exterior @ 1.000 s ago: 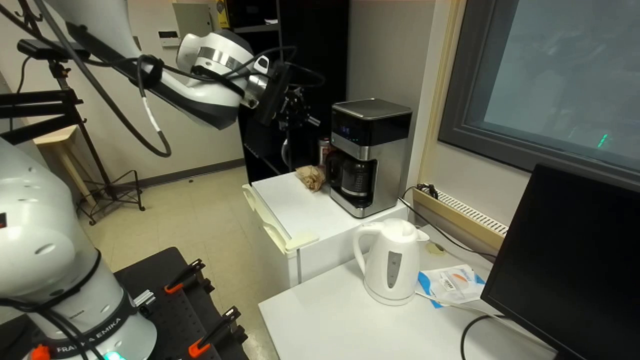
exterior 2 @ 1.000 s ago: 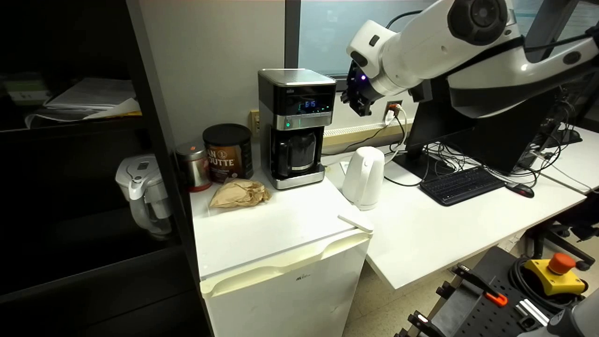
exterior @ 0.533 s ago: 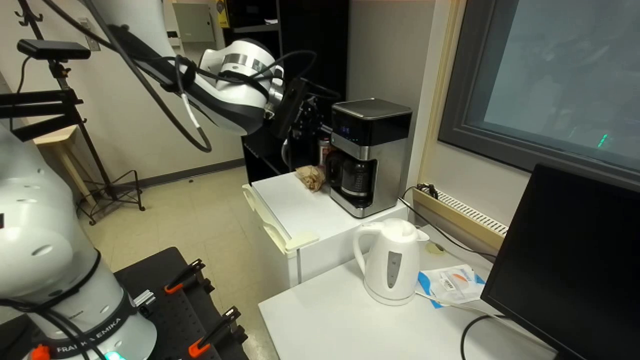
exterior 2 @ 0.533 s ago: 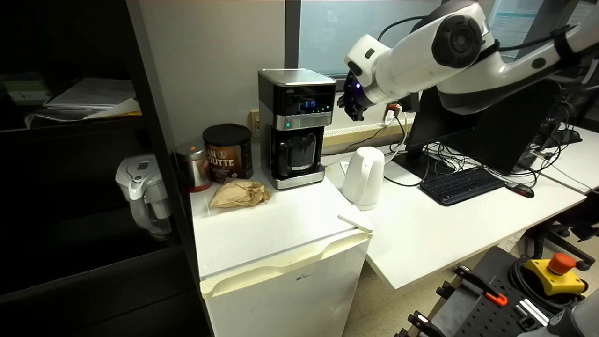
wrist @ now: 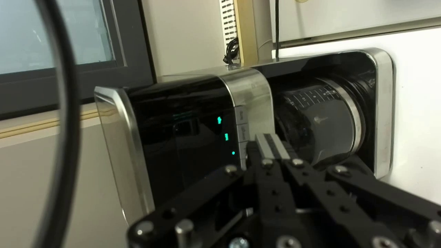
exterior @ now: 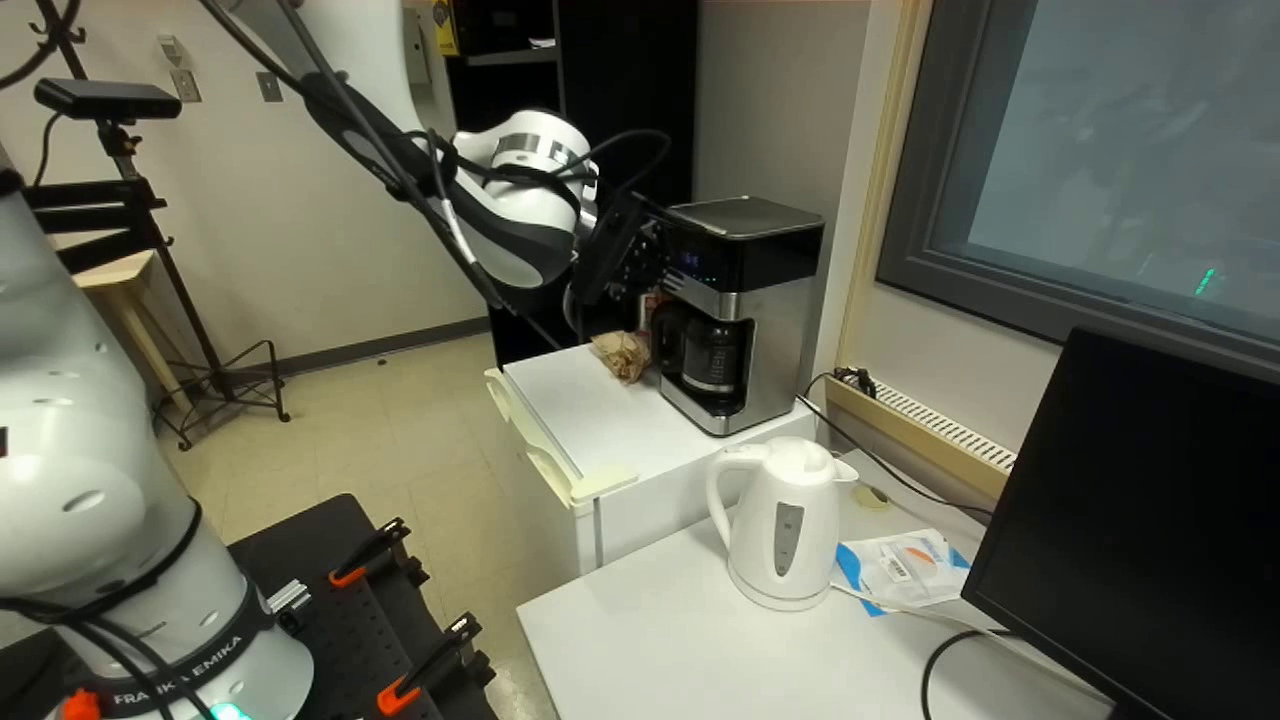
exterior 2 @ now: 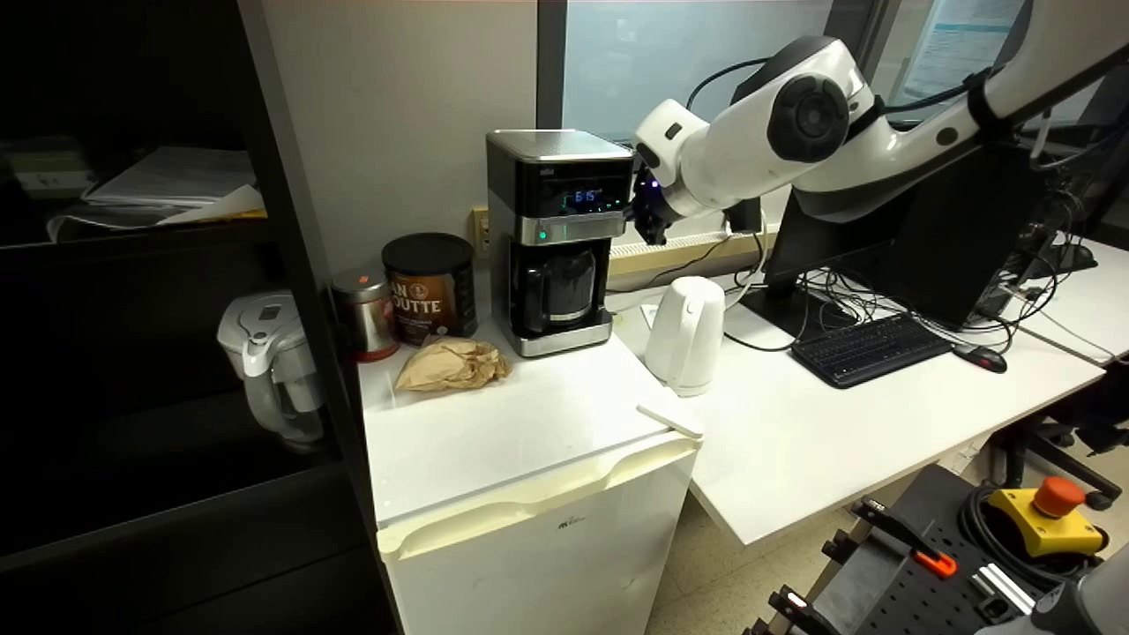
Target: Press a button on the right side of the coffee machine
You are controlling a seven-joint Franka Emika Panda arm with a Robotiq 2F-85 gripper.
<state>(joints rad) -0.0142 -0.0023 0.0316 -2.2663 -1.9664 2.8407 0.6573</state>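
Observation:
The coffee machine (exterior: pixel 775 340) stands upright on the white fridge, black and silver with a dark carafe (exterior: pixel 712 358). It shows in an exterior view (exterior 2: pixel 516 238) with a lit display (exterior 2: pixel 584 197). In the wrist view the coffee machine (wrist: pixel 165 144) lies sideways, with a column of small buttons (wrist: pixel 242 120) along its silver band. My gripper (wrist: pixel 270 146) is shut and empty, its fingertips over the silver band beside the lower buttons. My gripper is close to the front panel in both exterior views (exterior: pixel 668 280) (exterior 2: pixel 646 225). Whether it touches the machine I cannot tell.
The white kettle (exterior: pixel 785 530) stands on the desk beside the fridge (exterior: pixel 590 430). A paper bag (exterior 2: pixel 452 363), a coffee can (exterior 2: pixel 430 291) and a metal canister (exterior 2: pixel 366 313) stand beside the machine. A monitor (exterior: pixel 1150 520) is on the desk. A dark shelf (exterior 2: pixel 132 370) flanks the fridge.
The arm has moved towards the coffee machine and downward. My gripper now overlaps the machine's front panel edge in both exterior views. The machine and kettle have not moved.

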